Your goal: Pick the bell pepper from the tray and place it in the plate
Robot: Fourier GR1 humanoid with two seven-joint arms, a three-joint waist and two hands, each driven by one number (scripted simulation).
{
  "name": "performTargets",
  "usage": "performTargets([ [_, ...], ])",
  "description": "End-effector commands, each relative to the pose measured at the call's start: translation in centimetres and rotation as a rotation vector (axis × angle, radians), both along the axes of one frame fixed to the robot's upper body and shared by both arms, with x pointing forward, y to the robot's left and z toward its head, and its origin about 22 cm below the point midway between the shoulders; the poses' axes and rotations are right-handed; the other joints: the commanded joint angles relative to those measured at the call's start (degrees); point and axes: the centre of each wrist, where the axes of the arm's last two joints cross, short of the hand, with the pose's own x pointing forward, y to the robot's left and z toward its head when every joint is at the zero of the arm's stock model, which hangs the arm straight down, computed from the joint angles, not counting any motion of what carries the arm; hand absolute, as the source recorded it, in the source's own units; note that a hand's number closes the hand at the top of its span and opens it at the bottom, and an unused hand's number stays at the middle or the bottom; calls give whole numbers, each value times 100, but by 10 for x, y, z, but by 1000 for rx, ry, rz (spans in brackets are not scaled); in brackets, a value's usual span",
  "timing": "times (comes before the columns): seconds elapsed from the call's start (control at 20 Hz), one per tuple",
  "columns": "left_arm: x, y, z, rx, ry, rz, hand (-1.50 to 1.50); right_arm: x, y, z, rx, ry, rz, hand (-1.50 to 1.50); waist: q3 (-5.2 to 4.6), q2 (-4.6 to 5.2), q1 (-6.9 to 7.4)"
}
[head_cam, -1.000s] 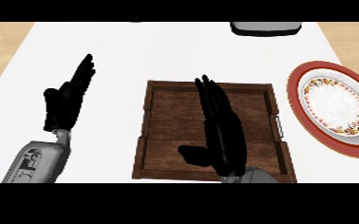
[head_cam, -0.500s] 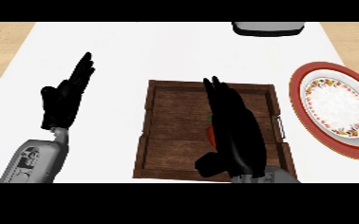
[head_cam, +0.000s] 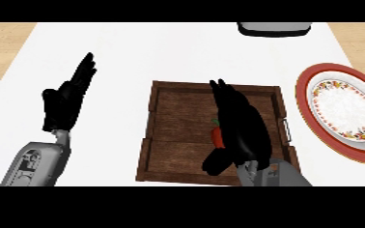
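A dark wooden tray [head_cam: 178, 125] with a raised rim sits on the white surface [head_cam: 164, 53], and the right robot hand [head_cam: 239, 125] lies over its middle with fingers stretched out straight and together, pointing away toward the far rim, thumb low near the tray's near edge. The red bell pepper [head_cam: 217, 135] is in the tray, showing only as a narrow red sliver with a green stem at the left edge of that hand, which covers most of it; the fingers are not curled round it. To the right of the tray, apart from it, lies the plate [head_cam: 335, 108], red-rimmed with a floral band, partly cut off by the view's edge. The left robot hand [head_cam: 65, 101] rests open left of the tray, fingers straight. A grey object [head_cam: 274, 28] sits at the far edge.
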Motion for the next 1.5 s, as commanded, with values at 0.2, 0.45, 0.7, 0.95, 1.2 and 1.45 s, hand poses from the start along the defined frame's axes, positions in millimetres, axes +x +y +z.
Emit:
performTargets([
  [0.2, 2, -7, -8, -18, 4, 12, 0, 24, -17, -29, -154, 190, -76, -150, 2, 16, -5],
  [0.45, 6, -7, -13, 2, -7, 4, 0, 26, -2, -49, -171, 213, -69, -150, 3, 14, -2],
  [0.7, 1, -18, 5, -1, 5, 5, 0, 34, -30, -56, -169, 261, -70, -150, 5, 5, 13],
  [0.95, 12, 2, 8, -11, 6, 4, 0, 19, -13, -74, -186, 278, -79, -150, 4, 7, 2],
  [1.2, 2, -12, -13, -27, 18, -19, 0, 30, -13, -103, -198, 308, -80, -150, 4, 13, 20],
  [1.45, -5, -13, 20, -16, 11, -3, 0, 31, -23, -101, -222, 171, -59, 150, 6, 2, 34],
])
